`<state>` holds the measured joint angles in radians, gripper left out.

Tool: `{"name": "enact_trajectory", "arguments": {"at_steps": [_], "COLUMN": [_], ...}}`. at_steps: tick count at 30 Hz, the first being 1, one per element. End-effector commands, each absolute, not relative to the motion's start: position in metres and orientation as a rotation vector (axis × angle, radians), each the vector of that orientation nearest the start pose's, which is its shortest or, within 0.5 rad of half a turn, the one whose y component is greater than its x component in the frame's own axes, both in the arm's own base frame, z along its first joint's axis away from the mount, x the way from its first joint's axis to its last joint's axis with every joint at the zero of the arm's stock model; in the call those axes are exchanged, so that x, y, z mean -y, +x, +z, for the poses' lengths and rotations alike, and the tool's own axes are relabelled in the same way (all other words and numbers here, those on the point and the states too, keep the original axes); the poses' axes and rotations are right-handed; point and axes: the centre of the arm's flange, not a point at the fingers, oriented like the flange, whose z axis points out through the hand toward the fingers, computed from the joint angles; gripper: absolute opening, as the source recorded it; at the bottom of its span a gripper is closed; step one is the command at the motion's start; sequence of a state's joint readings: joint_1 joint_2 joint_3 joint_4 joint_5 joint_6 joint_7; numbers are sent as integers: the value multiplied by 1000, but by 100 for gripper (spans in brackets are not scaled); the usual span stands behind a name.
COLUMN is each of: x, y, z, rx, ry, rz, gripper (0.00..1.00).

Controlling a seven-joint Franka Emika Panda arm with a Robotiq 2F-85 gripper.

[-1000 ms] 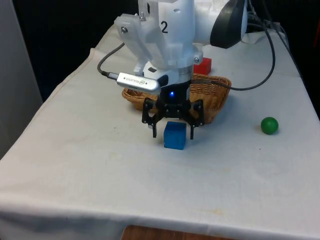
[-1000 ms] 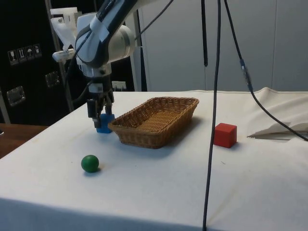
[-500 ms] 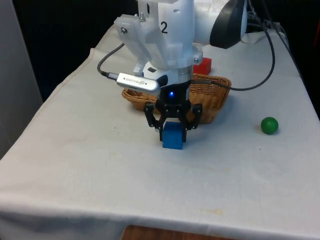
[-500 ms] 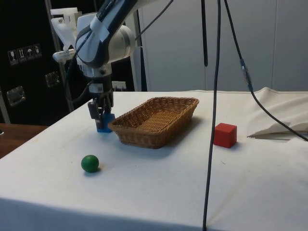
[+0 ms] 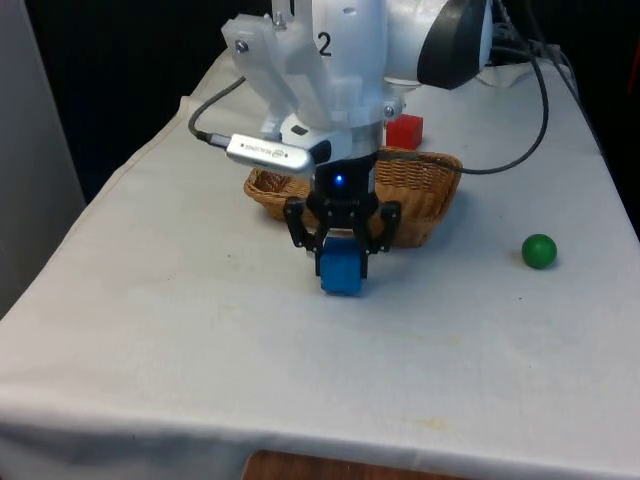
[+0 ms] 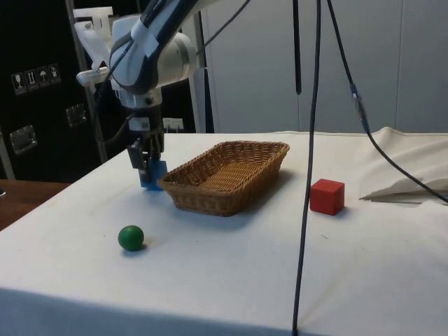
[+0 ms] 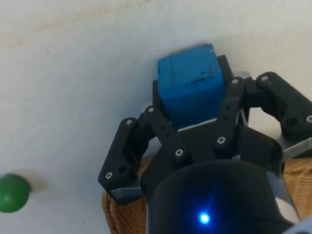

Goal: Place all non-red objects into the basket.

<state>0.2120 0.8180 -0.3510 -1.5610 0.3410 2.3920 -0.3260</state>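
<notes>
**Blue block pinched tight, ready for the basket**

Blue block [image 5: 340, 270] sits between the two black fingers of the gripper [image 5: 341, 262], squeezed from both sides. Looks just off the white cloth [image 5: 150, 330], or barely touching it; hard to tell which. Held well down its sides, so only a little of the blue hangs below the fingers. Seen from the wrist too: blue block [image 7: 191, 87] snug between the fingers, tilted a little.

Why held this way? Blue, not red, so belongs in the basket [image 5: 435, 178]. Needs a firm squeeze so nothing slips on the way up and over the rim.

Basket stands right behind the block, very near. Woven walls, brown, open on top, nothing seen inside from the side view [image 6: 227, 175]. Short trip then: up first, over the rim, then let go. Probably best to go high enough, or the block may bump the wall and push the basket along.

Green ball [image 5: 539, 251] waits alone on the cloth, well apart, toward the front view's right. Also not red, so likely next in line. Round, so may roll if poked; needs a careful pinch.

Red block [image 5: 405, 130] rests behind the basket, on the far side. Red, so stays where it lies. Set apart from the rest, easy to leave alone.

Task looks only just begun: one thing in the grip, one more to fetch.
</notes>
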Motion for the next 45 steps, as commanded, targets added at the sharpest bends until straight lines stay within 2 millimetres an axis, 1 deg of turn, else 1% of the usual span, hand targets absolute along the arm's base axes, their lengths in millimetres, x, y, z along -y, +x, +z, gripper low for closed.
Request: {"name": "enact_trajectory", "arguments": {"at_steps": [1, 6, 7, 8, 13, 16, 17, 20, 24, 25, 26, 30, 31, 33, 34, 41, 42, 43, 45], "x": [60, 65, 64, 66, 71, 75, 73, 79, 83, 83, 85, 91, 93, 93, 95, 104, 103, 105, 106], "y": [703, 701, 703, 701, 700, 700, 700, 699, 696, 698, 693, 686, 682, 683, 678, 661, 664, 659, 655], "z": [197, 217, 212, 221, 241, 251, 247, 265, 278, 275, 283, 295, 301, 298, 306, 329, 325, 332, 336], "rx": [85, 85, 85, 85, 80, 77, 79, 73, 69, 66, 66, 56, 51, 50, 48, 34, 34, 33, 30], "ry": [-3171, -3171, -3165, -3171, -3172, -3173, -3167, -3173, -3171, -3164, -3167, -3164, -3161, -3154, -3158, -3151, -3145, -3150, -3147], "rz": [-106, -102, -105, -105, -107, -107, -114, -111, -114, -114, -109, -112, -113, -116, -113, -114, -115, -115, -113], "gripper": [1, 1, 1, 1, 1, 1, 1, 1, 1, 1, 1, 1, 1, 1, 1, 1, 1, 1, 1]}}
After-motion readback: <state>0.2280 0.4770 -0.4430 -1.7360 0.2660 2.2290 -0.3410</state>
